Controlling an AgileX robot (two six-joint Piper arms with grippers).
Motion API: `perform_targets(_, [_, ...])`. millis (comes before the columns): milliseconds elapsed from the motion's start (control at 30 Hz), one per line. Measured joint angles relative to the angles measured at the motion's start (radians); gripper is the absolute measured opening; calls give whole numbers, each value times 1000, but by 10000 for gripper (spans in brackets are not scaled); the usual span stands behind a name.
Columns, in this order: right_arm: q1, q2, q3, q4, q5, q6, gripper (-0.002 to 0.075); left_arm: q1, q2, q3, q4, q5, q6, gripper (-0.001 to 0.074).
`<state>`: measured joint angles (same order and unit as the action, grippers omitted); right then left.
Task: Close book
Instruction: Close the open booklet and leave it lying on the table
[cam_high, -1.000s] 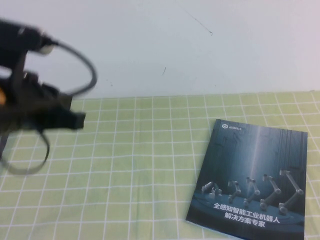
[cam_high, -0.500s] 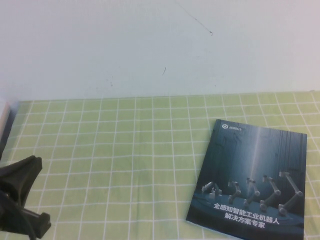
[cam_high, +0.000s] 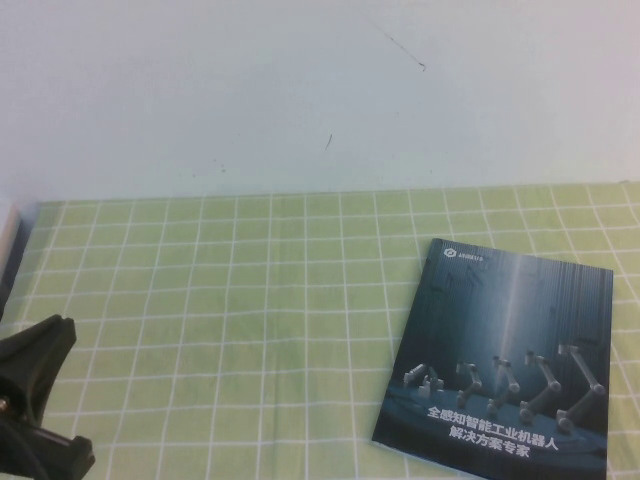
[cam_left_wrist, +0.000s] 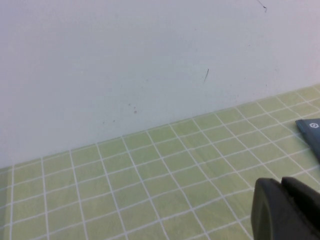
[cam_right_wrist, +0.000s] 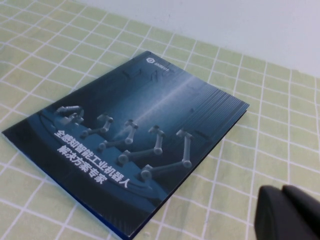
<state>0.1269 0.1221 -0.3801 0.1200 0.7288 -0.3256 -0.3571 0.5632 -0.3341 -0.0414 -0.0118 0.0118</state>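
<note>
One book (cam_high: 500, 360) noted: closed, front cover up, lying flat on the green checked cloth (cam_high: 250, 300) near the bench's front right corner. Its near edge runs off the high view. My left gripper (cam_left_wrist: 283, 200) sits low at the front left corner, well apart from the book. Its wrist view shows the jaws drawn together with nothing between them. My right gripper (cam_right_wrist: 283, 205) appears only in its own wrist view, above the cloth near the book, jaws likewise together and empty. A white wall (cam_high: 300, 90) stands behind the far edge.
</note>
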Motion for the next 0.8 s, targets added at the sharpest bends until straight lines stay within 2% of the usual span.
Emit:
perform_targets(467, [0,0,0,2,0,0,-3,0,-10,6,0,92,0,-3])
perform_targets(533, [0,0,0,2,0,0,-3,15,-55,6,0,155,0,-4])
perform_targets(800, [0,0,0,4,-2,-1,-3,173,-343,6,15,524,0,-4])
